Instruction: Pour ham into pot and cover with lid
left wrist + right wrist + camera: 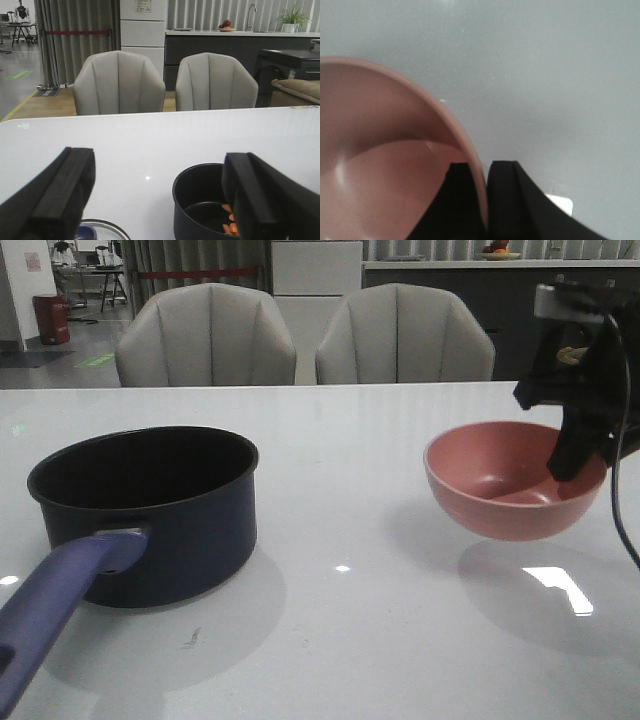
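with the ham (pixel 230 226) already lying in the pot (pixel 150 510), the right claw (pixel 485 200) pinches the empty bowl's (pixel 505 485) rim above the table, while the wide-open, empty left claw (pixel 160 200) must next seize the lid (pixel 102 231).

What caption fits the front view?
Right gripper holds the empty pink bowl above the table, beside the navy pot.

No legible text, labels, brands or numbers anywhere.
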You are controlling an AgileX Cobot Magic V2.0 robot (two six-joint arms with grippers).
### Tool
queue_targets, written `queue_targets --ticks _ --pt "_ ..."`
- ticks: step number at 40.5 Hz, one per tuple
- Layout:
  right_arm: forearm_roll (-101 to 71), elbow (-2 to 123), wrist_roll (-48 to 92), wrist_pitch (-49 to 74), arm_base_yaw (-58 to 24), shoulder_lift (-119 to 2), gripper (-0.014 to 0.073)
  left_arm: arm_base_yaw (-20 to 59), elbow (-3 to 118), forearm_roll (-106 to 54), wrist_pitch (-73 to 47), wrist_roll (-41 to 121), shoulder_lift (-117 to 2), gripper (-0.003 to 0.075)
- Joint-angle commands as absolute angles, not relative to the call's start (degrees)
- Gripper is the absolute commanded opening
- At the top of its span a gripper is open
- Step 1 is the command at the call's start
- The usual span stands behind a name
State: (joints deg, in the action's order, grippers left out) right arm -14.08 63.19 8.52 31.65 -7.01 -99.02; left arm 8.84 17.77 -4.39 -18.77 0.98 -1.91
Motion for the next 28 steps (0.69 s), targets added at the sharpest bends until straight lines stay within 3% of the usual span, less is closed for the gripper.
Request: queue_targets --ticks 1,6,14,28 --pt "-15.0 65.0 8.6 29.1 -6.6 -99.1 0.0141 9.3 19.2 -4.8 -14.6 1.0 -2.6 0.0565" --pt "-15.0 65.0 8.6 28.1 -6.6 -100.6 0.0213 9.3 19.2 -4.8 -14.6 1.0 -2.6 0.0565" --pt "-14.1 66.4 8.7 29.4 -6.6 -100.0 0.0457 9.3 19.2 -4.8 -14.6 1.0 -2.6 0.0565" --pt "-13.9 66.7 13.8 30.5 -6.8 -86.6 0.0470 9.3 19.2 -4.8 -14.6 1.0 -2.6 0.0565"
